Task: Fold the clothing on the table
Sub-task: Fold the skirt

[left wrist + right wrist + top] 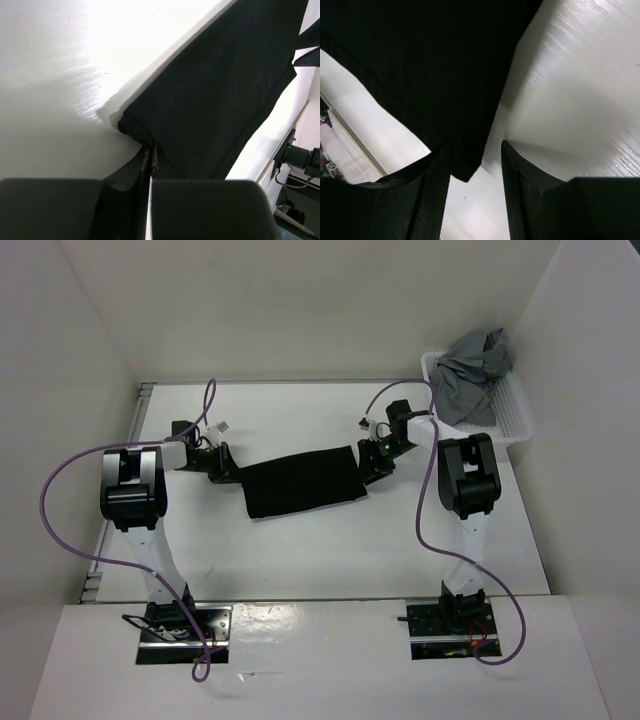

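L gripper [150, 154] clamped on black garment [303, 485] L edge | R gripper [476, 160] jaws apart, straddling R corner, not pinched yet | garment flat on table [300, 560], centre, btwn arms | both ends taken prob to lift + fold

the top view looked steeply down from high behind the near edge, taking in the whole table [300, 550]. the left wrist camera sat low and very near the clothing [225, 90], facing along it. the right wrist camera looked from equally close at the opposite end; all three views shared that black cloth.
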Action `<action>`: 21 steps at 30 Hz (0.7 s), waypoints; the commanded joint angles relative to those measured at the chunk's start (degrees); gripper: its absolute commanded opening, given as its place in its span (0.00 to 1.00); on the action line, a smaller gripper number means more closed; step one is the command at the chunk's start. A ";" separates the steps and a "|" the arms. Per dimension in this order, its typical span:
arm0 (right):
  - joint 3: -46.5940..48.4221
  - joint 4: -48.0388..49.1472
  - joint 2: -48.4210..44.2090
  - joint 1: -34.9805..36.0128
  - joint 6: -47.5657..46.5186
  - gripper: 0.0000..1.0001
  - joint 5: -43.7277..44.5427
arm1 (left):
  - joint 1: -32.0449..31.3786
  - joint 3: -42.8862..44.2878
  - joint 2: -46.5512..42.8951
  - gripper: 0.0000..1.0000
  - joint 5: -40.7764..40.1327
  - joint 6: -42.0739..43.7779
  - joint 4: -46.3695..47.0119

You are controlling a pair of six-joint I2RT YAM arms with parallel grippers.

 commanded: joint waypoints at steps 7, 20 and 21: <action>3.31 -0.43 3.82 -0.88 -1.89 0.48 -5.86 | -0.04 -2.33 -0.08 0.00 -2.05 0.00 -0.11; 3.92 -0.96 9.18 -0.88 -2.42 0.48 -8.76 | -0.04 -2.33 0.45 0.00 -1.53 0.00 -0.11; 3.92 -0.96 9.18 -0.88 -2.42 0.48 -8.76 | -0.04 -2.33 0.97 0.00 -1.53 0.00 -0.11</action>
